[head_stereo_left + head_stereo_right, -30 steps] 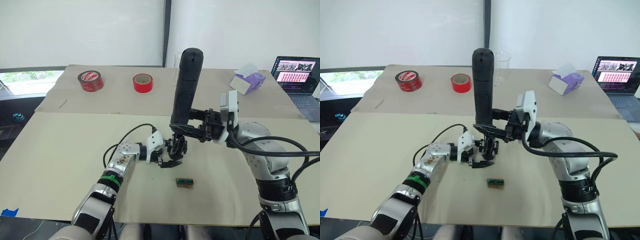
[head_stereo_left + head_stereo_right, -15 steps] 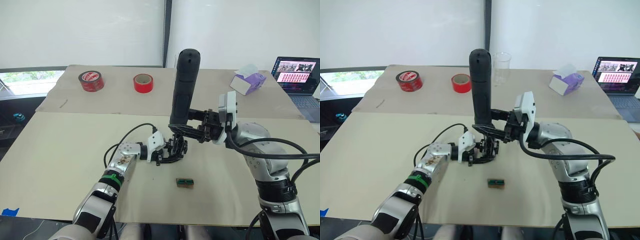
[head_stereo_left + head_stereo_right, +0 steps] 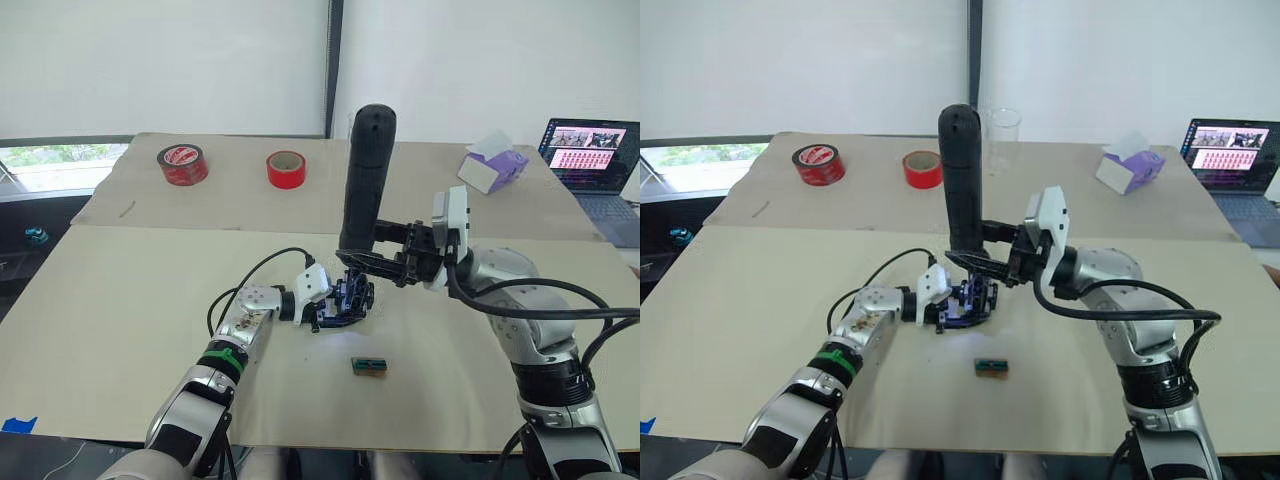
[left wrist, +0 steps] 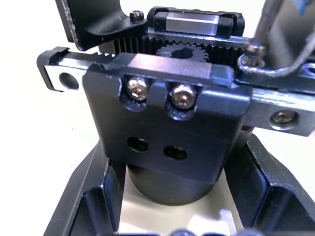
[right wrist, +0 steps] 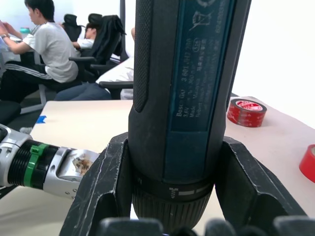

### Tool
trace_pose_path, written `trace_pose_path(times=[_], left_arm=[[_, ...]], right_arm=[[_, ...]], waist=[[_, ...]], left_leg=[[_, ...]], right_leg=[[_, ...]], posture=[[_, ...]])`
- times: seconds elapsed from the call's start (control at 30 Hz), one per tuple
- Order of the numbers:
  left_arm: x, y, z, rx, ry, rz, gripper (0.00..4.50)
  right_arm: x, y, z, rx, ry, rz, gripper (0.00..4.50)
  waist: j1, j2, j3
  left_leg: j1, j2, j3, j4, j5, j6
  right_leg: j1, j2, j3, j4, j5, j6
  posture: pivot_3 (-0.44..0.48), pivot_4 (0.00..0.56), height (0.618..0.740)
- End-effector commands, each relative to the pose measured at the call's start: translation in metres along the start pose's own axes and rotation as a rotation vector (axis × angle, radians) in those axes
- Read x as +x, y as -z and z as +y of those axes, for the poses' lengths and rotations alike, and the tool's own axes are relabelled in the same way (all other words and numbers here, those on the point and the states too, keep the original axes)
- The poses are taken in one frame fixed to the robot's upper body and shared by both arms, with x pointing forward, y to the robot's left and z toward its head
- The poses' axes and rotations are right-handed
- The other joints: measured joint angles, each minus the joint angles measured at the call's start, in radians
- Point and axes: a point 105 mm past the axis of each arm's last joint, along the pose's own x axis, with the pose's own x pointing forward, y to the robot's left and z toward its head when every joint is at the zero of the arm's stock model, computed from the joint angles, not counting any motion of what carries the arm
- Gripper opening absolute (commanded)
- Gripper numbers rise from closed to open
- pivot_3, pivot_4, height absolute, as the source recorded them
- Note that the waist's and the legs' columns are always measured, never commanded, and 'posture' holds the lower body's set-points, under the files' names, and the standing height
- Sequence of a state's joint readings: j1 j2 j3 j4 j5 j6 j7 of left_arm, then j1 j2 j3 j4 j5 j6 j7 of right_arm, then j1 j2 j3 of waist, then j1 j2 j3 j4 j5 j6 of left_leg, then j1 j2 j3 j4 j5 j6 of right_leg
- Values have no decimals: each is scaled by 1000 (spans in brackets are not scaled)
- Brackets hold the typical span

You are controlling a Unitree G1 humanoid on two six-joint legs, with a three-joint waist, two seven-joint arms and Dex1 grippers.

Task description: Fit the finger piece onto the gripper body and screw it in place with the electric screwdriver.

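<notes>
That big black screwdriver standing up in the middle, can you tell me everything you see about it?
The electric screwdriver is a thick black tube with a rounded top and a dark blue label with printing on its side. It stands almost upright, top leaning slightly right, tip pointing down at the gripper body held by the left tool. The right tool clamps it near the lower end.

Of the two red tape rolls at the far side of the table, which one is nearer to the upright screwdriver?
The plain red tape roll, lying closer to the thick black electric screwdriver; the other roll, with white print, lies farther toward the robot's left.
</notes>
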State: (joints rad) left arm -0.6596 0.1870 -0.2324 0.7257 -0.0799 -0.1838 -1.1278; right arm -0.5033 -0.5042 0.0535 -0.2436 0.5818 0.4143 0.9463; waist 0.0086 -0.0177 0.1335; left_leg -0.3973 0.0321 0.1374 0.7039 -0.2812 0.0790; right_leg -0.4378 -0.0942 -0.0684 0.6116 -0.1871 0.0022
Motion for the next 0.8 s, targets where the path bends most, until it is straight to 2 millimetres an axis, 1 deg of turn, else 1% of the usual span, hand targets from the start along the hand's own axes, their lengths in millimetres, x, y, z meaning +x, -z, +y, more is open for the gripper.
trace_pose_path(times=[0.03,0.17,0.33,0.47,0.5,0.63,0.8], left_arm=[[1,2,-6,-6,31,0,2317],[0,3,-7,-10,31,2,2317],[0,4,-7,-12,34,7,2317],[-1,5,-8,-13,37,15,2317],[-1,6,-8,-14,37,18,2317],[-1,13,-9,-21,37,53,2317],[-1,19,-12,-39,44,82,2317]], right_arm=[[-13,61,3,172,27,217,1933],[-15,63,-1,171,51,200,1933],[-13,48,-5,137,43,137,1933],[-13,31,-8,113,16,95,1933],[-12,27,-8,105,4,85,1933],[-7,-17,-5,35,-68,-54,1933],[-5,-42,-5,-42,-100,-120,1933]], waist=[[0,-1,-2],[0,-2,-6],[-1,-1,-8],[0,-1,-8],[-1,-1,-8],[-1,-1,-8],[0,0,-6]], left_leg=[[0,0,0,0,0,0],[2,0,0,-2,0,0],[3,0,0,-3,0,0],[3,0,0,-4,0,0],[3,0,0,-4,0,0],[3,0,0,-4,0,0],[-2,0,0,-4,0,0]], right_leg=[[0,0,0,0,0,0],[1,-2,0,-1,0,0],[2,-2,0,-1,-1,-1],[1,-2,0,-1,-1,-1],[1,-2,0,-1,-1,-1],[0,-3,0,-1,-1,-1],[-4,-3,0,-1,0,-1]], posture=[[0,150,740],[0,150,740],[0,150,740],[0,150,740],[0,150,740],[0,150,740],[0,150,740]])
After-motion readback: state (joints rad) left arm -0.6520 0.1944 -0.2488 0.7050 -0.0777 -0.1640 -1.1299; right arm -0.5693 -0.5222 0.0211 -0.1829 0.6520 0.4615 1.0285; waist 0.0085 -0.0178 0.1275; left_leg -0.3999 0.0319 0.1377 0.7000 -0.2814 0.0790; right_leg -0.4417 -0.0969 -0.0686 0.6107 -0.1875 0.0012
